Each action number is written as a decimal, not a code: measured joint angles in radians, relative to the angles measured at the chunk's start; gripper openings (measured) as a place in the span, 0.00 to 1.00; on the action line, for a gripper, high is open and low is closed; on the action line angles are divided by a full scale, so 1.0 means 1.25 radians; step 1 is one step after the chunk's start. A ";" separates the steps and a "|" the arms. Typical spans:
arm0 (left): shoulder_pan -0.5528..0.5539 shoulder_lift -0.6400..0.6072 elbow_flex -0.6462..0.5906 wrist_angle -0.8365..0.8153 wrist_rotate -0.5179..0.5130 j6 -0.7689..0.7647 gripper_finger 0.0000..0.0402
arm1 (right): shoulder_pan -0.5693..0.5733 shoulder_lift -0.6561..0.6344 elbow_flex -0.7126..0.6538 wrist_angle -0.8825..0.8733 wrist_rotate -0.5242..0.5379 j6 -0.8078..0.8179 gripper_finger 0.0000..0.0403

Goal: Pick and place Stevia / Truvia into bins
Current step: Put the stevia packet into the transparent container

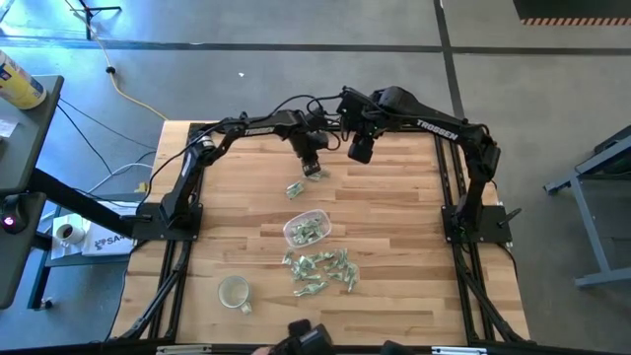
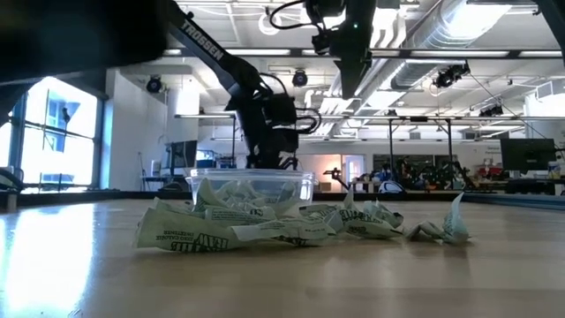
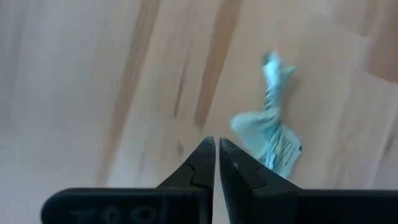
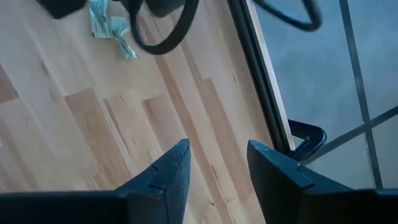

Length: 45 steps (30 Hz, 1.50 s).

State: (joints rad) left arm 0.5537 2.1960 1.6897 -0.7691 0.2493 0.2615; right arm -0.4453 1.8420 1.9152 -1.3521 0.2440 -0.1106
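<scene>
The left hand stood nearly closed and empty just beside a crumpled sachet; another closing risked missing it. The right hand hung half open, empty.

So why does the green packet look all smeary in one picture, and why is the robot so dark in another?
In the left wrist view the sachet and the wood are blurred, while the left gripper shows sharp. In the low view bright windows and ceiling lights behind leave the arms nearly black; the clear tub catches light.
</scene>
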 joint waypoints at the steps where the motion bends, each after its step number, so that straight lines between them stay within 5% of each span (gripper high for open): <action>1: -0.003 0.000 0.002 0.006 0.003 0.049 0.15 | 0.000 0.000 0.000 0.000 0.000 0.002 0.37; 8: -0.021 0.000 0.008 0.042 -0.004 0.254 0.15 | 0.000 0.000 0.000 -0.005 -0.006 0.005 0.37; 13: -0.015 -0.001 0.082 -0.068 -0.119 0.289 0.15 | 0.000 0.000 0.000 -0.011 -0.006 0.005 0.36; 17: 0.009 -0.002 0.102 -0.131 -0.115 0.336 0.11 | 0.000 0.000 0.000 -0.010 -0.006 0.001 0.36; 33: 0.012 0.050 0.112 -0.236 0.049 0.348 0.06 | -0.018 0.001 0.000 -0.010 -0.008 -0.024 0.36; 41: 0.005 0.066 0.182 -0.270 0.246 0.309 0.08 | -0.047 0.001 0.000 -0.010 -0.017 -0.037 0.37; 45: 0.000 0.061 0.238 -0.348 0.274 0.275 0.08 | -0.053 0.003 0.000 0.009 -0.140 -0.064 0.38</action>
State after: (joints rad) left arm 0.5537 2.2720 1.9876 -1.2035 0.5922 0.6057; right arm -0.5121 1.8455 1.9152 -1.3412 0.0688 -0.1910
